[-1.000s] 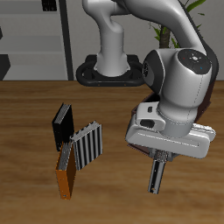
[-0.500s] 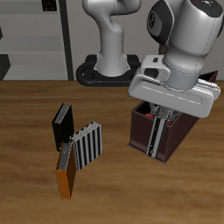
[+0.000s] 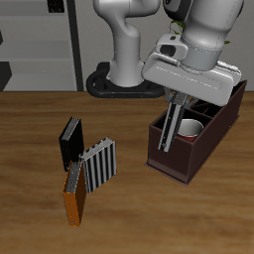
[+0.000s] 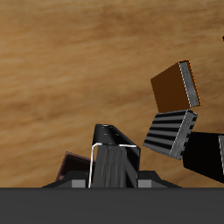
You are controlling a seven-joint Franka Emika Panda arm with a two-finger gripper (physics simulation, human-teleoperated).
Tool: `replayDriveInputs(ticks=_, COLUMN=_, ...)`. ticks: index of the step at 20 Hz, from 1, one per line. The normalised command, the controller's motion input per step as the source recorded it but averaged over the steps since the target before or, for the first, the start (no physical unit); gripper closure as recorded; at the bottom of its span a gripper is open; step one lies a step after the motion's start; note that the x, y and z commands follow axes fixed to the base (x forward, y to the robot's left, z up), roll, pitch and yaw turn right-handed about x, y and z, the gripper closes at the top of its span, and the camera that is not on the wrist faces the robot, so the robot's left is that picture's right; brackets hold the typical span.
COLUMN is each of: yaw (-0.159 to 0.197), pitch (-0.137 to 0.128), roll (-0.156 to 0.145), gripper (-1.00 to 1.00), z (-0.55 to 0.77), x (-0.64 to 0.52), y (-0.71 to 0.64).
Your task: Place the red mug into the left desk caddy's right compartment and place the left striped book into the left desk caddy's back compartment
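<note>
Exterior view: set in front of the robot and above, facing down and back across the wooden tabletop (image 3: pixel 30 149) toward the arm's base (image 3: pixel 124 81), at middling range, taking in the left desk caddy (image 3: pixel 194 134), the books and a shelf unit behind. Wrist view: mounted on the gripper, looking steeply down past its dark fingers (image 4: pixel 115 164), close over the wood, turned half a turn against the other. Shared by both: the cluster of orange book (image 3: pixel 73 198) (image 4: pixel 175 85), a striped book (image 3: pixel 100 167) (image 4: pixel 173 133) and black book (image 3: pixel 70 142) (image 4: pixel 206 156), with the bare wood around them.
</note>
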Motion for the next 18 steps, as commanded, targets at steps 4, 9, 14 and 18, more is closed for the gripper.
replayDriveInputs(ticks=4, yaw=-0.008, pitch=-0.025, roll=0.003, gripper=1.00, z=0.09, x=-0.28, y=-0.01)
replayDriveInputs(ticks=9, yaw=-0.030, pitch=-0.018, roll=-0.010, gripper=1.00, z=0.04, x=-0.47, y=0.10)
replayDriveInputs(ticks=14, yaw=-0.008, pitch=-0.001, roll=0.012, gripper=1.00, z=0.04, x=-0.37, y=0.20)
replayDriveInputs(ticks=18, yaw=0.018, pitch=-0.077, roll=0.033, gripper=1.00, z=0.20, x=-0.50, y=0.26)
